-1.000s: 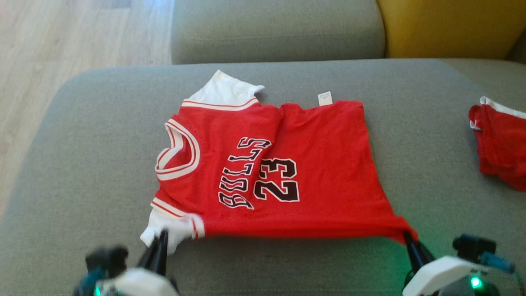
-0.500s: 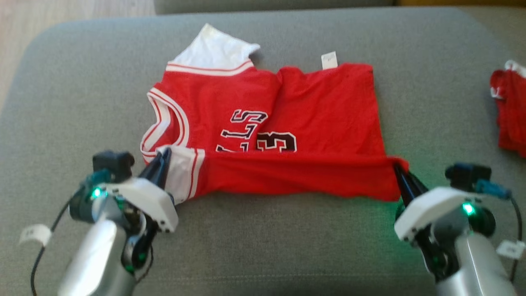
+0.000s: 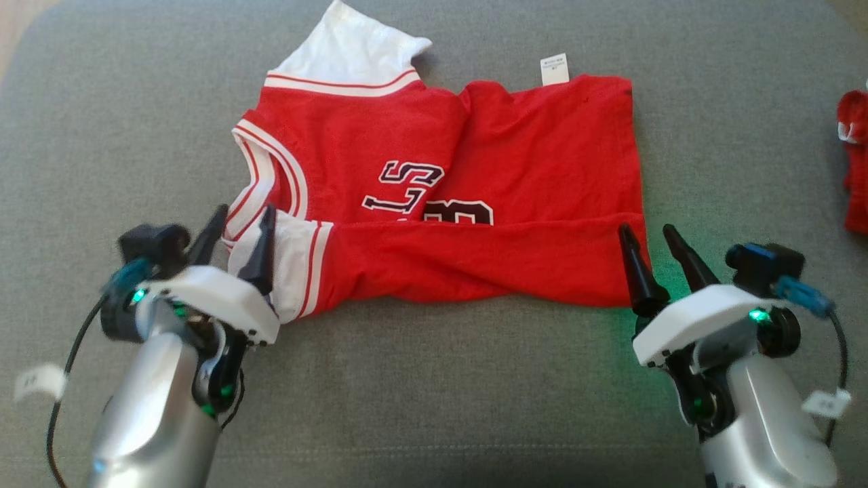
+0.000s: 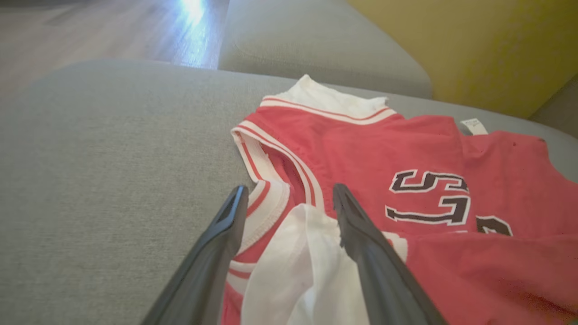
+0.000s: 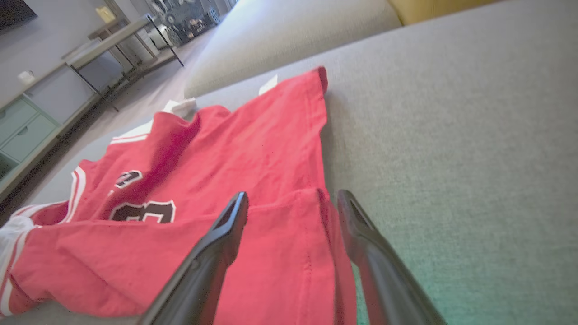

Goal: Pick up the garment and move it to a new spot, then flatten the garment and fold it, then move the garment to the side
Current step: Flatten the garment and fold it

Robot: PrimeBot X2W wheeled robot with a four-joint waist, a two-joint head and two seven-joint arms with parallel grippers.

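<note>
Garment: one red jersey [image 3: 529, 169] is laid flat on the grey sofa cushion [image 3: 434, 379], about in the middle of it.
Fold: the near edge of the jersey is turned over onto its front in one long strip. The low part of the black letters and number is hidden under it.
Sleeves: two white sleeves are seen, a far sleeve [image 3: 352, 51] at the top and a near sleeve [image 3: 291, 271] at the left end of the strip.
Tag: one small white tag [image 3: 554, 69] is seen at the far edge of the jersey.
Left gripper [image 3: 244, 211]: its two dark fingers are held apart. The near sleeve is seen between them in the left wrist view, and it is not pinched.
Right gripper [image 3: 645, 230]: its two dark fingers are held apart too. The right corner of the strip is seen between them in the right wrist view, and it is not pinched.
Other clothes: one more red piece [image 3: 856, 163] with white trim is seen at the right edge, well apart from the jersey.
Cushions behind: one grey back cushion [image 4: 316, 45] and one yellow cushion [image 4: 474, 49] are seen.
Floor: a pale wood floor [image 4: 90, 31] is seen past the sofa.
Table: one table [image 5: 122, 40] with thin dark legs is seen far off.
</note>
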